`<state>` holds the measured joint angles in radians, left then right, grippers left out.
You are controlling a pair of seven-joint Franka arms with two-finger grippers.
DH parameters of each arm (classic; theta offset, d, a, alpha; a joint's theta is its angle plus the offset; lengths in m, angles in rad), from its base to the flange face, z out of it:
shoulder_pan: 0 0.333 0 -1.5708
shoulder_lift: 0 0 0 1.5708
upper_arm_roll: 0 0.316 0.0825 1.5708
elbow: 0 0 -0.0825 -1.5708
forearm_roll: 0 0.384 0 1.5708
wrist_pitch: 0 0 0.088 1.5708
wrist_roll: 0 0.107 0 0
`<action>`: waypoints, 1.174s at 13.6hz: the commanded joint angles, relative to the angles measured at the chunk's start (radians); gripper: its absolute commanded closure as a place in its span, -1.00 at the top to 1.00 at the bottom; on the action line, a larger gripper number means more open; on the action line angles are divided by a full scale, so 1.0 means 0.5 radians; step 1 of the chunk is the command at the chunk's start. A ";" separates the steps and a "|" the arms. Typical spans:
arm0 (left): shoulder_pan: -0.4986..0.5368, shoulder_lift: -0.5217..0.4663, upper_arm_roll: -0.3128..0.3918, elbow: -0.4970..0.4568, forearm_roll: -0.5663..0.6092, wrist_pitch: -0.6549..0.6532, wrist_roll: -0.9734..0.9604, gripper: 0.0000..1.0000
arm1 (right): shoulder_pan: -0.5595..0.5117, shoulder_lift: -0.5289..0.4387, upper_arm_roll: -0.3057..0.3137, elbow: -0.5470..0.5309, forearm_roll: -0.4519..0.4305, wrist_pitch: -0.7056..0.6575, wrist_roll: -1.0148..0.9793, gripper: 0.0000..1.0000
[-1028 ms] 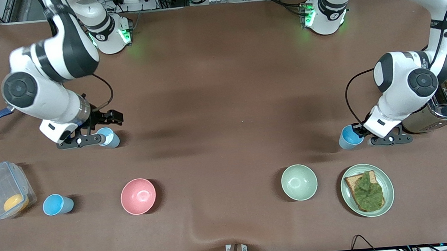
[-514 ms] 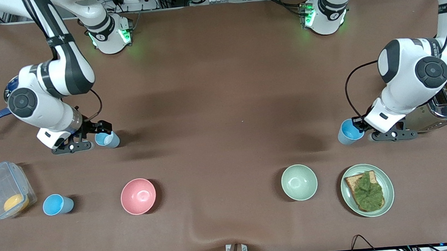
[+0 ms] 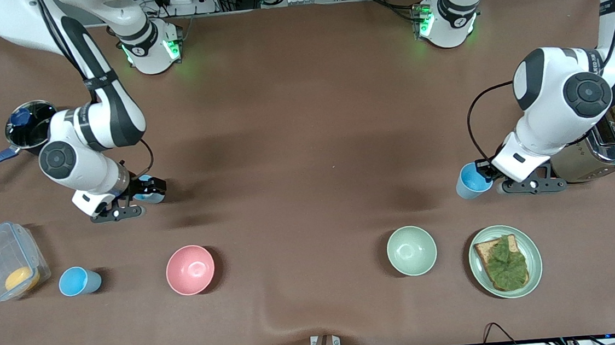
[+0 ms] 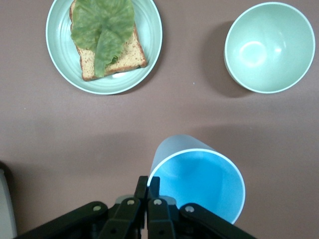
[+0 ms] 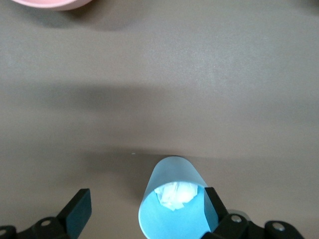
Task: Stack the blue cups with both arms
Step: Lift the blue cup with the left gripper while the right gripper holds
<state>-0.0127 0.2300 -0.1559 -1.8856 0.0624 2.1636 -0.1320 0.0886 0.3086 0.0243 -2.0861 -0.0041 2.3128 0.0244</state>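
White wad inside right claw's [image 5: 144, 211] cup [image 5: 172, 199], right wrist view only.

Even overhead light, bright and sharp throughout. Soft arm shadows darken the brown table [image 3: 306, 156] beside the pink bowl [image 3: 190, 269]; its glazed inside shows a small glare spot

The middle of the surface [image 3: 305, 140] lies open between both arms. Nearer the front camera, a pink bowl [image 3: 190, 269], pale green bowl [image 3: 411, 250] and sandwich plate [image 3: 505, 261] stand in a row.
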 commanded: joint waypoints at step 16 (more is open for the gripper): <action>0.010 -0.304 -0.148 0.249 -0.042 -0.541 -0.030 -1.00 | -0.042 0.049 0.013 -0.120 0.158 -0.005 -0.033 0.70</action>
<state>-0.0103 0.0786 -0.1952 -1.8007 0.0576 1.9282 -0.1320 0.0831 0.3395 0.0195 -2.1278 0.0507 2.3066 0.0244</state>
